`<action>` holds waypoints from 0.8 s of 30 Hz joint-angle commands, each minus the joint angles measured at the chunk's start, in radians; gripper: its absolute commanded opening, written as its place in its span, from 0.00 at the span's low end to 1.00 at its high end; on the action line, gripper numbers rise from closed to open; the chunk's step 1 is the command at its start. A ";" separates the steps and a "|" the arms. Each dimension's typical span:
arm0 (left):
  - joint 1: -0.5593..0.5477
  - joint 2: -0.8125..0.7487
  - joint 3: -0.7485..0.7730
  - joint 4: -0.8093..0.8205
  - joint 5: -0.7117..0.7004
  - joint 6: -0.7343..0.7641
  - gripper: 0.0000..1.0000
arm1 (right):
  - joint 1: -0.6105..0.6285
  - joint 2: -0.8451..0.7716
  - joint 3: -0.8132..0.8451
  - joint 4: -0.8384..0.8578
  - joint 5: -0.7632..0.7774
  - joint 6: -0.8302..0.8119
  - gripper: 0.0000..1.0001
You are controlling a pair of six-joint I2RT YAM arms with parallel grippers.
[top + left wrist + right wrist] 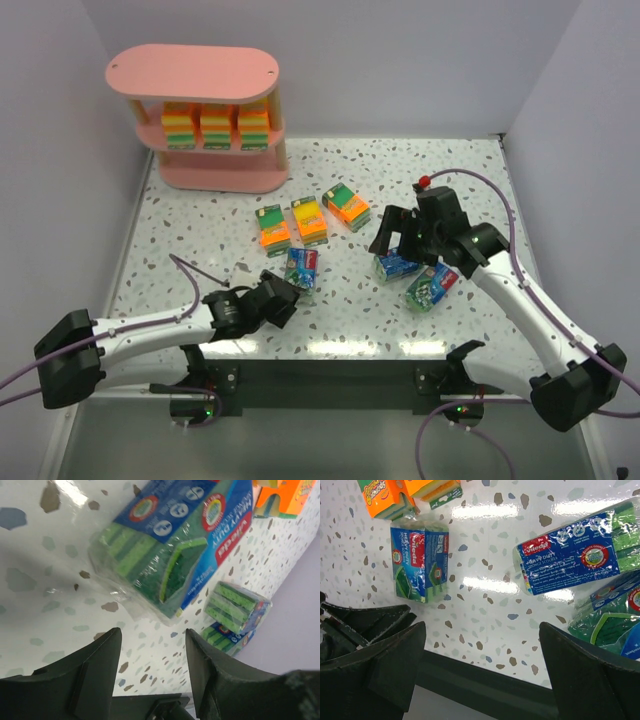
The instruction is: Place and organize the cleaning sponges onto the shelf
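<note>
Two fingers of the left hand [152,635] stand partly apart with nothing between them. The hand is released, low over the desk [200,230], just short of a blue-green sponge pack [175,545] at its 12 o'clock. The step looks like a reach for this pack; next the hand must advance, straddle it and close. The left arm [150,330] lies low along the desk's near edge. The right hand [482,630] hangs spread wide and empty above two blue packs [397,265]. At 11 o'clock stands the shelf [195,70], with three orange packs [215,127] on its middle tier.
</note>
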 commanded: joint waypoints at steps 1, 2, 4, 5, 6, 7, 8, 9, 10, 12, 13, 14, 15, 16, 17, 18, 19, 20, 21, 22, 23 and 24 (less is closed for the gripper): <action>0.028 -0.006 -0.032 0.009 -0.058 -0.059 0.59 | -0.005 0.004 -0.002 0.015 -0.021 -0.022 0.99; 0.040 0.001 -0.033 0.024 -0.058 -0.052 0.59 | -0.003 0.006 -0.002 0.017 -0.025 -0.022 0.99; 0.053 0.010 -0.043 0.044 -0.065 -0.039 0.59 | -0.005 0.006 -0.001 0.015 -0.029 -0.022 0.99; 0.069 0.015 -0.049 0.078 -0.072 -0.033 0.59 | -0.005 0.008 -0.001 0.015 -0.029 -0.022 0.99; 0.079 0.018 -0.058 0.093 -0.075 -0.027 0.59 | -0.005 0.006 0.001 0.014 -0.025 -0.025 0.99; 0.085 0.020 -0.063 0.113 -0.079 -0.020 0.58 | -0.005 0.006 0.001 0.011 -0.025 -0.025 0.99; 0.096 0.026 -0.066 0.153 -0.085 -0.015 0.57 | -0.005 0.005 0.002 0.009 -0.025 -0.026 0.99; 0.103 0.032 -0.067 0.171 -0.082 -0.009 0.57 | -0.005 0.005 0.002 0.007 -0.024 -0.029 0.99; 0.111 0.041 -0.061 0.188 -0.078 0.014 0.57 | -0.005 0.006 0.002 0.007 -0.025 -0.031 0.99; 0.134 0.076 -0.052 0.211 -0.050 0.034 0.56 | -0.005 0.005 0.001 0.006 -0.024 -0.032 0.99; 0.140 0.090 -0.049 0.225 -0.041 0.046 0.54 | -0.005 0.005 -0.002 0.006 -0.022 -0.032 0.99; 0.146 0.108 -0.049 0.236 -0.021 0.048 0.51 | -0.005 0.005 -0.002 0.006 -0.022 -0.034 0.99; 0.148 0.113 -0.061 0.247 -0.015 0.050 0.49 | -0.005 0.005 -0.002 0.006 -0.024 -0.032 0.99; 0.149 0.119 -0.067 0.266 -0.009 0.050 0.47 | -0.006 0.005 -0.004 0.006 -0.022 -0.034 0.99; 0.151 0.122 -0.075 0.274 0.005 0.048 0.42 | -0.006 0.005 -0.004 0.004 -0.021 -0.036 0.99; 0.151 0.121 -0.081 0.276 0.011 0.050 0.40 | -0.006 0.005 -0.004 0.006 -0.019 -0.036 0.99; 0.151 0.116 -0.093 0.276 0.016 0.051 0.37 | -0.005 0.003 -0.004 0.006 -0.019 -0.037 0.99; 0.151 0.103 -0.098 0.270 0.023 0.053 0.31 | -0.006 0.003 -0.004 0.004 -0.019 -0.037 0.99; 0.151 0.092 -0.108 0.264 0.025 0.056 0.28 | -0.005 0.006 -0.005 0.006 -0.019 -0.037 0.99; 0.149 0.063 -0.112 0.247 0.031 0.060 0.20 | -0.006 0.008 -0.007 0.009 -0.019 -0.037 0.99; 0.149 0.044 -0.118 0.238 0.036 0.063 0.17 | -0.006 0.006 -0.007 0.010 -0.021 -0.037 0.99; 0.148 0.024 -0.118 0.225 0.039 0.069 0.14 | -0.006 0.011 -0.007 0.010 -0.022 -0.037 0.99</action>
